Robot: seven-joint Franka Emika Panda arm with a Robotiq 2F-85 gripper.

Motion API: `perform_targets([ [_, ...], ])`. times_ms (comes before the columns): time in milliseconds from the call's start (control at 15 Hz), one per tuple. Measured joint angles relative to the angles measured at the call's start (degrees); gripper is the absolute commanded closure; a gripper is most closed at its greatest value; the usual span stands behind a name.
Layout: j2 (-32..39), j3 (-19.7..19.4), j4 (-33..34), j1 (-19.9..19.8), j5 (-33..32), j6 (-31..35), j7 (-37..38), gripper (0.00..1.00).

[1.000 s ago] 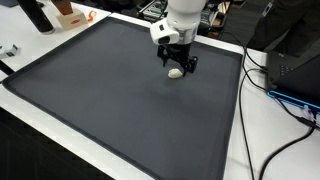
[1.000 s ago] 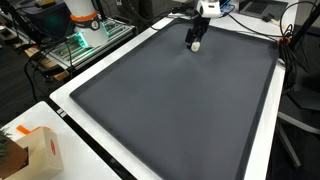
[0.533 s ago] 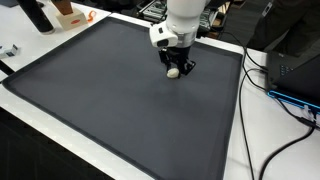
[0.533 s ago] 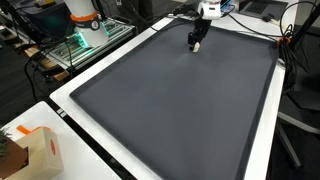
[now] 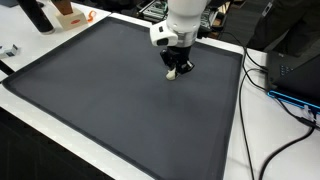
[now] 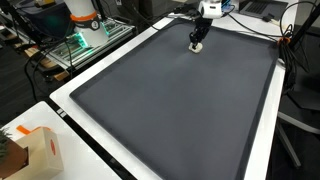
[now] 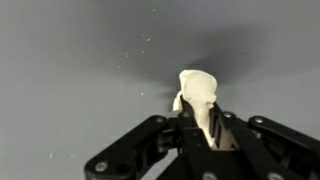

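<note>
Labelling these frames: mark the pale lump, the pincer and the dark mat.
pale lump [image 7: 198, 92], wrist view, its rounded upper end.
pincer [image 5: 175, 70], in an exterior view, midway between the fingertips.
dark mat [image 5: 90, 95], in an exterior view, bare middle stretch.

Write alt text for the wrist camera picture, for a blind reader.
A black gripper at the bottom edge is shut on a small cream-white object. Behind them lies a dark grey mat with a few pale specks.

Small cream-white lump [image 7: 198, 92], upright, pinched in gripper [image 7: 203, 128], over grey mat [image 5: 100, 90]
</note>
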Motion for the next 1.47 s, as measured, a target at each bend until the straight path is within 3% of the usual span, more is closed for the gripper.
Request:
perform_targets([
  [200, 0.0, -0.1, 0.0, 0.2, -0.1, 0.0, 0.6, 0.96],
  [267, 0.0, -0.2, 0.0, 0.3, -0.1, 0.0, 0.8, 0.60],
  [400, 0.0, -0.4, 0.1, 0.4, -0.2, 0.0, 0.8, 0.57],
  [933, 0.0, -0.5, 0.3, 0.9, -0.2, 0.0, 1.1, 0.00],
  [1467, -0.2, -1.1, 0.3, 1.7, -0.8, -0.5, 2.0, 0.00],
])
